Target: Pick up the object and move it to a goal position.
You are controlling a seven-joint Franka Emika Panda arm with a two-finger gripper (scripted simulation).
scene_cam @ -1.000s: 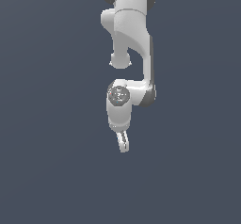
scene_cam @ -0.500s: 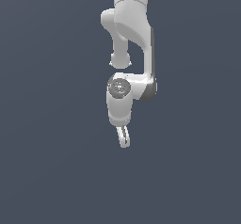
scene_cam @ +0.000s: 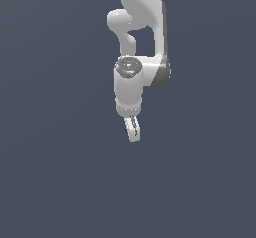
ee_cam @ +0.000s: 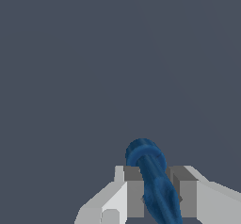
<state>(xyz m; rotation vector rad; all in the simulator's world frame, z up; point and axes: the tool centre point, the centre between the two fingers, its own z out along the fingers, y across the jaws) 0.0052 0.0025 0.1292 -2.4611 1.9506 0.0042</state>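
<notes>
Gripping: gripper (ee_cam: 155, 190) closed on the dark-blue object (ee_cam: 153, 180), grey pads pressed to both its sides in the wrist view.
Object place: between the fingertips, sticking out past them; rounded end toward the far side of the wrist view, other end cut off at the frame edge.
Object in exterior view: only a tiny blue speck (scene_cam: 126, 129) at the exterior view's left edge of the fingers (scene_cam: 133, 130); shape not readable there.
Knob: a round knob-like cap at the far end, joined by a narrower neck to a ribbed body.
Arm: white Panda arm (scene_cam: 140, 32) hangs down from the top of the exterior view, upper links cut off by the frame; wrist flange (scene_cam: 127, 67) faces the camera.
Gripper in exterior view: fingers point down, seen nearly edge-on, so the gap between them is hidden.
Background: flat dark grey-blue all round; cannot tell whether a surface lies under the gripper.
Containers: cannot tell, nothing readable as one.
</notes>
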